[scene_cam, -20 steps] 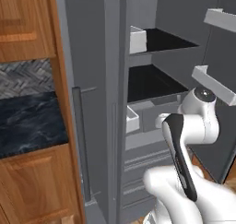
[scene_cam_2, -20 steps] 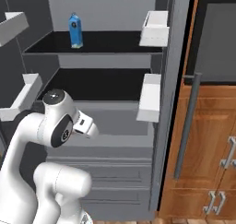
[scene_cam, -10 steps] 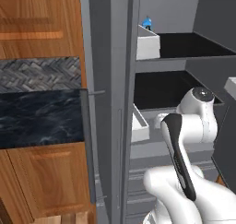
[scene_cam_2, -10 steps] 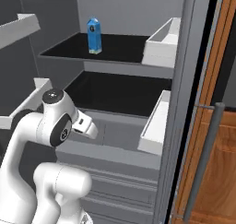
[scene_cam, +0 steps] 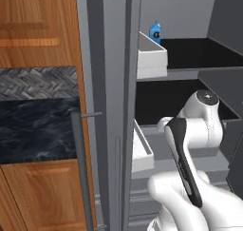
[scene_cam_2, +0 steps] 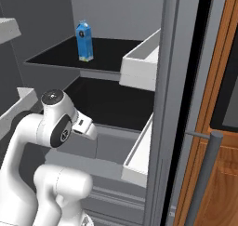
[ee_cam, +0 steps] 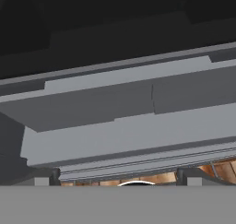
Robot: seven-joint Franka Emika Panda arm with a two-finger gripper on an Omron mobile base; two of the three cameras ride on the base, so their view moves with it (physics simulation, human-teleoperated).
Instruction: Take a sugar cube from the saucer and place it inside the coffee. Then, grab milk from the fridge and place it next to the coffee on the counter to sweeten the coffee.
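Behind open shelf room, milk [scene_cam_2: 84, 41] stands near fridge [scene_cam_2: 160, 127] back.

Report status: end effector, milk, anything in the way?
End effector open, empty. Milk upright on upper fridge shelf, untouched. Path to the carton looks free.

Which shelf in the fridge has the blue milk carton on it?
The upper dark shelf. The milk stands upright near its back; the lower dark shelf beneath it has nothing on it.
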